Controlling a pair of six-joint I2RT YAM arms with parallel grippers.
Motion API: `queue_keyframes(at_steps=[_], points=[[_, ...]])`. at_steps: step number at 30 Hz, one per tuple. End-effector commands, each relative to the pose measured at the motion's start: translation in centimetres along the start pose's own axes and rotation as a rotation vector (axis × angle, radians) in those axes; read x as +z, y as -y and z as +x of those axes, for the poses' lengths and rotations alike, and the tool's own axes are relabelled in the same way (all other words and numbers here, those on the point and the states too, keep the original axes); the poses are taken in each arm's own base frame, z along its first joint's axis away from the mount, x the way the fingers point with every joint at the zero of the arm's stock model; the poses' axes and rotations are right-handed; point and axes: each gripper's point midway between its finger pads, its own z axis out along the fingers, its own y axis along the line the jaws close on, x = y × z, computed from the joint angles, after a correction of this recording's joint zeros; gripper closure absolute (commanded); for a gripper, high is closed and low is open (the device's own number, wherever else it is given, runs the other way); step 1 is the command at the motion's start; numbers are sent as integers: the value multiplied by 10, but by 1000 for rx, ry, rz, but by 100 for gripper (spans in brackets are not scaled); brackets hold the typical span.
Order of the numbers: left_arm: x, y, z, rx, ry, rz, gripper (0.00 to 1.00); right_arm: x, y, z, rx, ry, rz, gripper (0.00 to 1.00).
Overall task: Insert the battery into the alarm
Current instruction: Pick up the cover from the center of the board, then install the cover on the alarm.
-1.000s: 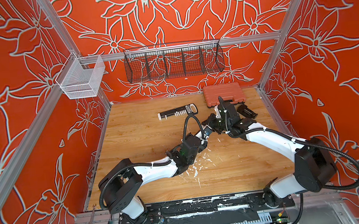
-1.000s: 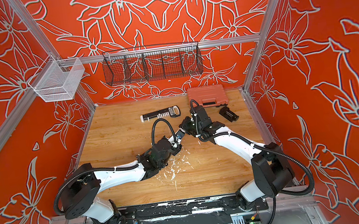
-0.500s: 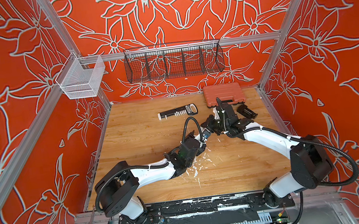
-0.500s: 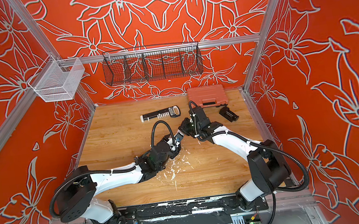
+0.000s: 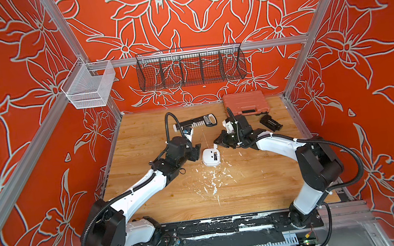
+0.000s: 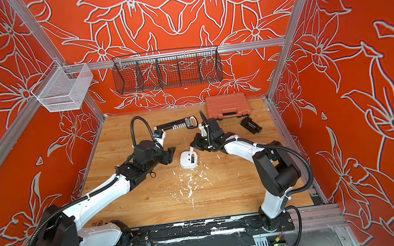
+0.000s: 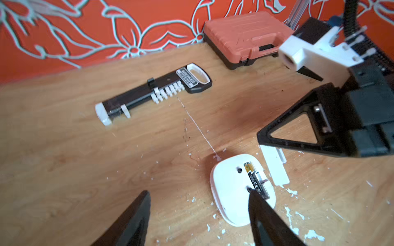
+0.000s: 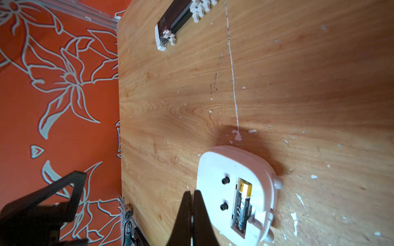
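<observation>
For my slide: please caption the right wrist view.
The battery lies in the back slot of the alarm, with the shut right end effector beside it.

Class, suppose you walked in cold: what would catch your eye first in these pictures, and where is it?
The orange floral walls strike first, around the wooden table. At the table's middle lies the white alarm, face down, the battery sitting in its open back slot, between the open left gripper and shut right gripper.

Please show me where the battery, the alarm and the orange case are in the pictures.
battery [image 8: 242,209]: right wrist view, on its dark body.
alarm [image 7: 229,191]: left wrist view, on its plain white back.
orange case [image 5: 244,101]: a top view, on its lid.
</observation>
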Motion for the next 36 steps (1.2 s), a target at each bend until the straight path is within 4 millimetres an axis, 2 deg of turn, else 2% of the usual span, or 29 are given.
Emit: queue_keyframes(at_steps=[1, 3, 8, 21, 36], points=[[6, -2, 33, -220, -155, 94, 30, 5, -10, 1, -123, -29, -32, 100], [13, -3, 43, -254, -211, 116, 30, 8, -3, 5, -127, -56, 6, 100], [25, 8, 60, -287, -291, 192, 33, 11, 8, 14, -173, -96, 105, 100], [47, 20, 95, -348, -424, 264, 36, 22, 37, 25, -131, -92, 181, 100], [62, 17, 117, -357, -482, 252, 40, 31, 46, 32, -98, -79, 205, 100]])
